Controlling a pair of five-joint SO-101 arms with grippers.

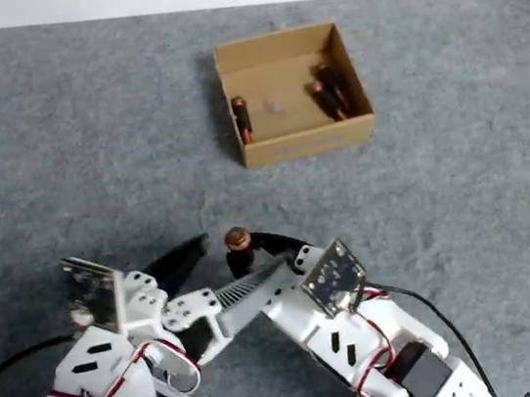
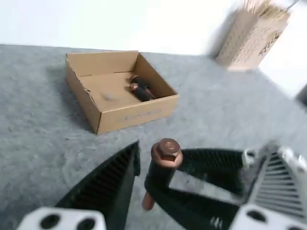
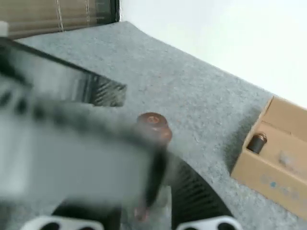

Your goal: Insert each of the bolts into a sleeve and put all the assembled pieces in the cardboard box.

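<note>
A copper-headed bolt (image 1: 238,239) stands upright inside a black sleeve (image 2: 158,178), its shank tip poking out below. My right gripper (image 1: 245,254) is shut on the sleeve, holding it well above the grey carpet in front of both arms. My left gripper (image 1: 240,264) is open and straddles the piece, its black finger (image 2: 111,184) on one side and its ribbed jaw crossing over the right gripper on the other. The cardboard box (image 1: 306,141) lies farther back and holds three assembled pieces (image 1: 329,93). The bolt head (image 3: 153,122) and box (image 3: 276,178) also show in the right wrist view.
Grey carpet covers the table between the arms and the box (image 2: 136,116). A perforated tan holder (image 2: 252,38) stands far back against the white wall. Cables trail behind both arm bases.
</note>
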